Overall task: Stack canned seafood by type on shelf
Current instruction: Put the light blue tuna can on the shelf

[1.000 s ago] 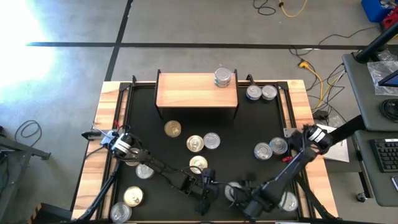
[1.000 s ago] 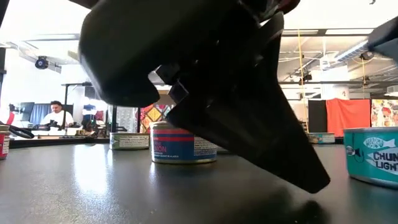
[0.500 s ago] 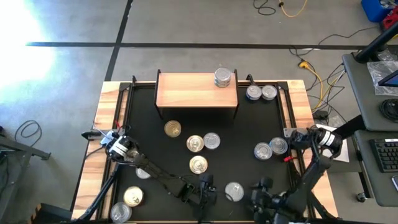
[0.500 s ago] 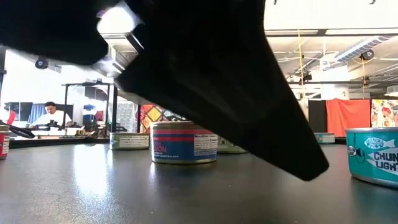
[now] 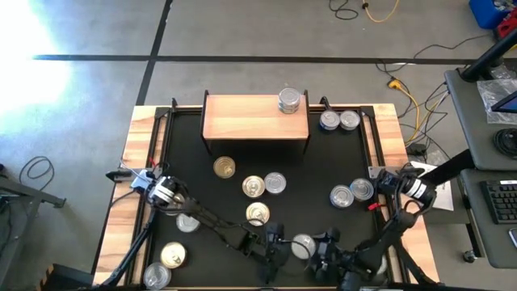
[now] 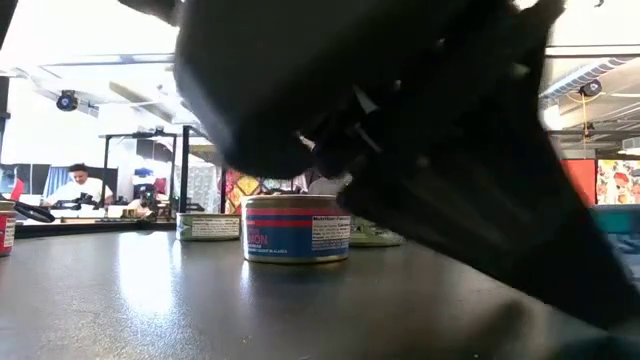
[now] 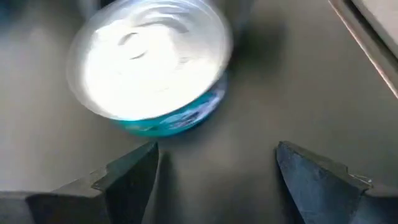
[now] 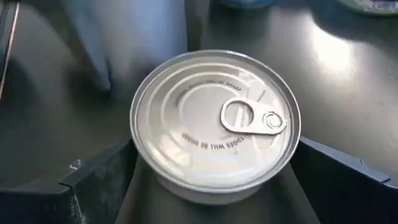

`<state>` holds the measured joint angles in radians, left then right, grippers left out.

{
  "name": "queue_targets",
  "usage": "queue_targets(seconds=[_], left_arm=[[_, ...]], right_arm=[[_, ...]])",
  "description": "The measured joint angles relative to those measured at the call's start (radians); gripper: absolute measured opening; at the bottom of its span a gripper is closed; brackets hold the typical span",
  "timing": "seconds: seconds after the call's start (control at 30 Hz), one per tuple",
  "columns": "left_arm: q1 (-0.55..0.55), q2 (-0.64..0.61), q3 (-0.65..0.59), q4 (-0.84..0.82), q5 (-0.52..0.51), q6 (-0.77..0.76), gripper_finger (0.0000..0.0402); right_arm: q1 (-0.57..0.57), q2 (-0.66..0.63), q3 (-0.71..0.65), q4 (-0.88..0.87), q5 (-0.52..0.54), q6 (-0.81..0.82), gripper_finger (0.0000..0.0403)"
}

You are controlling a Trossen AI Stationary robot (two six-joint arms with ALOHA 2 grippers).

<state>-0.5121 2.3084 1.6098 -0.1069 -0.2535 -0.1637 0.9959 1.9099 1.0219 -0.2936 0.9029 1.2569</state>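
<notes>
Both grippers work low at the near edge of the black table (image 5: 339,162), facing each other across one silver-lidded can (image 5: 304,246); the right gripper (image 5: 323,249) has its fingers spread wide, one on each side of this can, whose pull-tab lid fills the right wrist view, though whether the pads touch its wall I cannot tell; the left gripper (image 5: 276,245) sits just beside the same can on its other side, fingers apart and gripping nothing, with the can's teal label in front of them; the shelf (image 5: 255,118) stands at the far side of the table with a stack of cans (image 5: 289,99) at its right end; two cans (image 5: 338,120) lie just right of the shelf; a gold-lidded can (image 5: 224,167) sits in front of it; further cans are scattered over the middle and the near left; in the low view a red and blue labelled can (image 6: 296,229) stands behind the dark arms.
</notes>
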Motion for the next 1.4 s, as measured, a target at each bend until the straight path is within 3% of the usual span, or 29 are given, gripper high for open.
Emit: queue_targets(seconds=[0.17,0.6,1.0,1.2,1.4], left_arm=[[-0.005,0.007,-0.002,0.042,-0.007,-0.006,0.0314],[-0.027,0.022,-0.004,0.110,-0.007,-0.025,0.0314],[-0.024,0.103,0.120,0.088,0.073,0.048,0.0313],[-0.053,0.042,0.152,-0.145,-0.009,-0.001,0.0313],[-0.121,-0.094,0.107,-0.331,-0.198,0.020,0.0314]], right_arm=[[-0.039,0.031,-0.009,0.101,0.017,-0.096,0.0400],[-0.091,0.043,-0.008,0.155,0.030,-0.194,0.0400],[-0.149,0.055,-0.017,0.209,0.034,-0.209,0.0401],[-0.153,0.056,-0.027,0.237,0.032,-0.178,0.0400],[-0.150,0.055,-0.027,0.227,0.022,-0.202,0.0400]])
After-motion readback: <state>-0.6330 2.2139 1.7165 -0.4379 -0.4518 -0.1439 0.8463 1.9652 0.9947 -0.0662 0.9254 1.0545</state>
